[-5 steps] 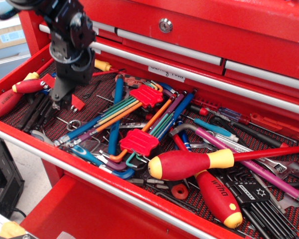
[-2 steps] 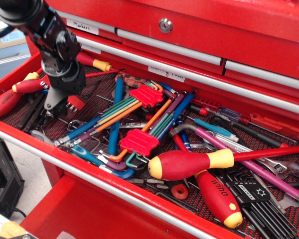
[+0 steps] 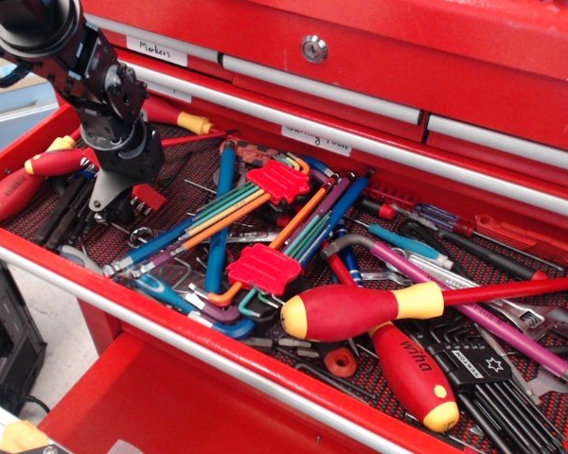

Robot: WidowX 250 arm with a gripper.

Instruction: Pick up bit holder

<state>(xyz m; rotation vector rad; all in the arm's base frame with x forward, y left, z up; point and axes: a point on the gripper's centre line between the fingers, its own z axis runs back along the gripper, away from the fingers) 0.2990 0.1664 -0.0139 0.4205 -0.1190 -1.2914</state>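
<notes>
Near the left edge of the open red tool drawer (image 3: 38,270), red-and-yellow screwdrivers (image 3: 33,175) lay on the mesh liner, and the black gripper (image 3: 109,203) reached down beside them. Whether its jaws were wide or narrow could not be told. The bit holder (image 3: 148,199) showed only as a short red end with silver bits, just right of the gripper and touching or nearly touching it; its long axis could not be read. Toward the middle, two red clips (image 3: 265,268) fanned coloured hex keys; at the right, large Wiha screwdrivers (image 3: 360,310) lay over black key sets. Compared with a second earlier, the gripper had shifted left and tilted, and it sat lower beside the holder's end.
</notes>
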